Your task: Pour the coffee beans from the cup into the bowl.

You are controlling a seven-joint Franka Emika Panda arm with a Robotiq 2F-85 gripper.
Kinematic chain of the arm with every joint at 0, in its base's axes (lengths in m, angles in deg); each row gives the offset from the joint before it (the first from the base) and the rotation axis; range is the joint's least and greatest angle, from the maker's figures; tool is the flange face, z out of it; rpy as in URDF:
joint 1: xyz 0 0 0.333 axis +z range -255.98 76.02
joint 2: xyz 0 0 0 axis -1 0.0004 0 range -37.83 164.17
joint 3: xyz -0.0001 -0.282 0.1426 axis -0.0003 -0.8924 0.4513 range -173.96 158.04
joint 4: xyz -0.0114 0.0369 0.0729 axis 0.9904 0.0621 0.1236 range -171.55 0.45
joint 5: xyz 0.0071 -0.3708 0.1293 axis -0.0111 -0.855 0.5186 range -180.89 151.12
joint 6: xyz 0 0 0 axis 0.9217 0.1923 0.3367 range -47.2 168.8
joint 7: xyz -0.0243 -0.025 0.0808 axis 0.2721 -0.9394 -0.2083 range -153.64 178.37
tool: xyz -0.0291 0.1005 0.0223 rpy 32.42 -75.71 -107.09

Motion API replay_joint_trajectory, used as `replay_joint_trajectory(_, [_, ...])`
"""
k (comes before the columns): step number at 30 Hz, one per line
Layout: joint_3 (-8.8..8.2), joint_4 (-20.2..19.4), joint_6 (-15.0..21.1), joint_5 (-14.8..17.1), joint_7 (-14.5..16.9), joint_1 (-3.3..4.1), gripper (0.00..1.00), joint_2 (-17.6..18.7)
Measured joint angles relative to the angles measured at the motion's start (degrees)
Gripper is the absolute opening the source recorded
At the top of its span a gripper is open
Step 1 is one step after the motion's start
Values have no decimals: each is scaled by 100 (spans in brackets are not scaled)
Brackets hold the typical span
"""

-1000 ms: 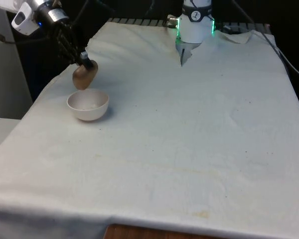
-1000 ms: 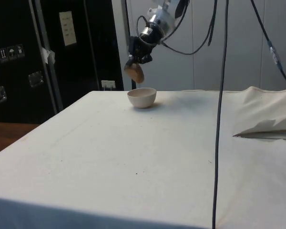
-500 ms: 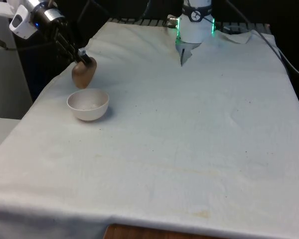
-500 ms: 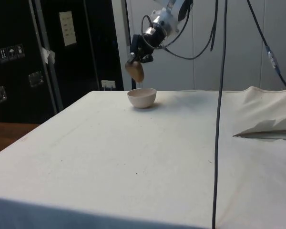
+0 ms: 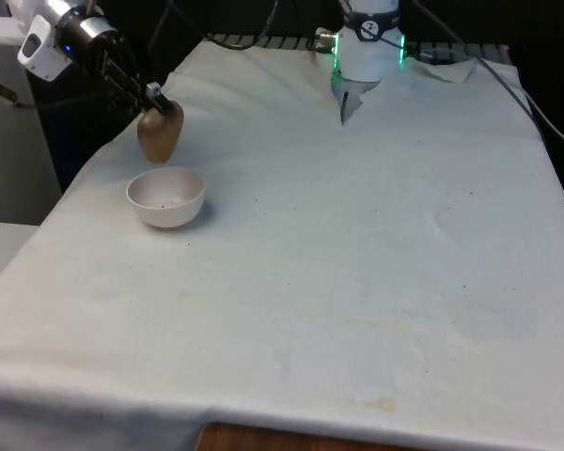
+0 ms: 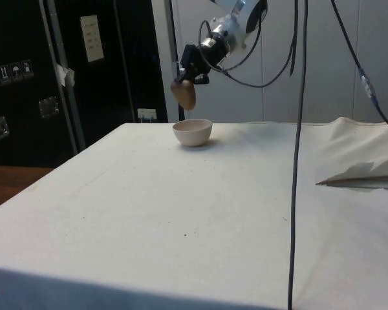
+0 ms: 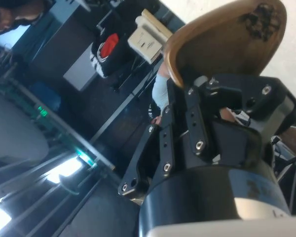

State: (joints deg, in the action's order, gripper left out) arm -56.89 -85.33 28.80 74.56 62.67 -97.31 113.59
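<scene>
Upper left, front view: gripper [image 5: 152,97] clamped on tilted brown cup [image 5: 160,134] above white bowl [image 5: 166,198] (wrist view: beans [image 7: 259,20] inside).

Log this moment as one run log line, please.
phase: pouring | gripper: shut on cup, tilted, held above bowl | bowl: on table, a few beans inside

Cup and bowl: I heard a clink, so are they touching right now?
Apart. In the side view the cup, held in the pincer, hangs above the bowl with wall visible between them; the front view agrees.
</scene>
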Motion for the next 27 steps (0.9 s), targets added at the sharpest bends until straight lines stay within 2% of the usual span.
replay_joint_trajectory(11, [-46, 6, -321, 264, 63, -17, 1, 132])
replay_joint_trajectory(27, [-63, 6, -900, 710, 143, -120, 1, 332])
